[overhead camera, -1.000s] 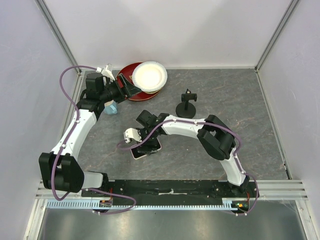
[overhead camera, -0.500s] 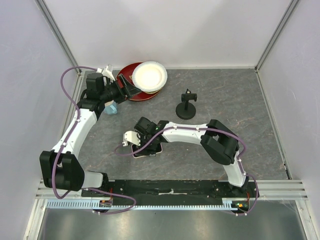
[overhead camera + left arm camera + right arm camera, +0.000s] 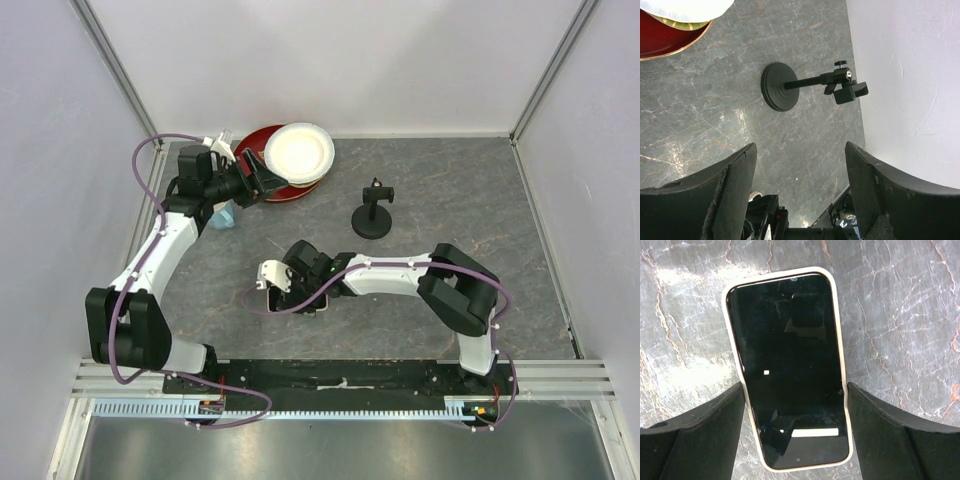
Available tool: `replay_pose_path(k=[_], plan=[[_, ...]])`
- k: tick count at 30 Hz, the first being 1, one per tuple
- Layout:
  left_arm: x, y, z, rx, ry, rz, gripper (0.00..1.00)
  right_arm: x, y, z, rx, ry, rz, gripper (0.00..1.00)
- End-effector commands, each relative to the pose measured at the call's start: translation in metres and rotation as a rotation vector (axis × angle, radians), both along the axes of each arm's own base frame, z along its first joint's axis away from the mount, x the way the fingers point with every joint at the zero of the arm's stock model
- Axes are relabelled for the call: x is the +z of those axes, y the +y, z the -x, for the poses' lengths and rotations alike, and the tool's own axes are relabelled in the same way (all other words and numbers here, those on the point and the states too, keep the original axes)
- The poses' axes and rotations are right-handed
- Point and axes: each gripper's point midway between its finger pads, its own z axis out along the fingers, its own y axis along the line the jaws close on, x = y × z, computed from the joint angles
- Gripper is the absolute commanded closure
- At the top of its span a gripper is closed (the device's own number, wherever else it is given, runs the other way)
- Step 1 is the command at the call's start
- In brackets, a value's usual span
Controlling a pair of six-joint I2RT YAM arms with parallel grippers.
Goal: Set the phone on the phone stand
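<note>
Where phone (image 3: 789,365) lies screen-up, long axis between fingers (image 3: 695,437)

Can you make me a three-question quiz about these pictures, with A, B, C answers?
1. What colour is the phone stand? A black; B red; C white.
2. Where is the phone? A on the stand; B flat on the table; C on a shelf.
3. How is the right end effector? A shut tight; B open around the phone; C holding a spoon.
Answers: 1 A, base, post and bracket are black. 2 B, grey table shows around it. 3 B, its fingers flank it.
</note>
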Motion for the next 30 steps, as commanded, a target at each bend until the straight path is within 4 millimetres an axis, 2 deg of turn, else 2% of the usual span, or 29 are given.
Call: replay_pose_path(k=[1, 2, 4, 9, 10, 11, 12, 16, 17, 18, 19, 21, 22, 24, 25, 26, 27, 29, 30], plan=[[0.007, -0.009, 0.001, -0.053, 0.001, 0.07, 0.23, -0.071, -0.077, 0.032, -0.09, 0.109, 0.252, 0.87], [0.007, -0.01, 0.002, -0.058, 0.005, 0.076, 0.23, -0.067, -0.072, 0.027, -0.124, 0.094, 0.211, 0.89], [0.009, -0.012, 0.003, -0.066, 0.001, 0.087, 0.24, -0.063, -0.074, 0.026, -0.146, 0.083, 0.191, 0.9], [0.008, -0.012, 0.003, -0.072, 0.002, 0.093, 0.24, -0.05, -0.082, 0.02, -0.294, 0.126, 0.155, 0.81], [0.009, -0.013, 0.004, -0.075, 0.003, 0.094, 0.24, -0.044, -0.076, 0.018, -0.325, 0.132, 0.121, 0.78], [0.009, -0.013, 0.004, -0.074, 0.001, 0.095, 0.24, -0.043, -0.075, 0.02, -0.351, 0.155, 0.118, 0.71], [0.011, -0.013, 0.004, -0.075, -0.005, 0.094, 0.24, -0.038, -0.068, 0.022, -0.374, 0.193, 0.099, 0.68], [0.011, -0.013, 0.004, -0.079, -0.002, 0.097, 0.24, -0.047, -0.069, 0.028, -0.421, 0.238, 0.148, 0.58], [0.012, -0.013, 0.004, -0.079, -0.007, 0.097, 0.24, -0.049, -0.069, 0.03, -0.418, 0.242, 0.159, 0.49], [0.013, -0.013, 0.005, -0.08, -0.009, 0.099, 0.24, -0.049, -0.066, 0.031, -0.413, 0.241, 0.162, 0.44], [0.013, -0.013, 0.005, -0.081, -0.008, 0.1, 0.24, -0.053, -0.07, 0.031, -0.418, 0.23, 0.195, 0.3], [0.015, -0.013, 0.006, -0.082, -0.016, 0.1, 0.24, -0.051, -0.066, 0.028, -0.416, 0.201, 0.216, 0.22], [0.015, -0.014, 0.006, -0.083, -0.019, 0.101, 0.24, -0.057, -0.074, 0.028, -0.427, 0.184, 0.272, 0.16], [0.016, -0.013, 0.006, -0.081, -0.024, 0.101, 0.24, -0.055, -0.071, 0.023, -0.431, 0.147, 0.3, 0.11], [0.015, -0.013, 0.006, -0.081, -0.022, 0.099, 0.24, -0.062, -0.08, 0.026, -0.43, 0.155, 0.359, 0.08], [0.015, -0.013, 0.006, -0.08, -0.023, 0.097, 0.24, -0.063, -0.081, 0.028, -0.414, 0.153, 0.385, 0.02], [0.014, -0.013, 0.006, -0.079, -0.022, 0.097, 0.24, -0.061, -0.077, 0.026, -0.402, 0.14, 0.394, 0.02], [0.014, -0.013, 0.005, -0.077, -0.022, 0.096, 0.24, -0.067, -0.084, 0.026, -0.39, 0.128, 0.457, 0.02], [0.014, -0.012, 0.005, -0.076, -0.021, 0.095, 0.24, -0.064, -0.078, 0.026, -0.361, 0.128, 0.451, 0.02]])
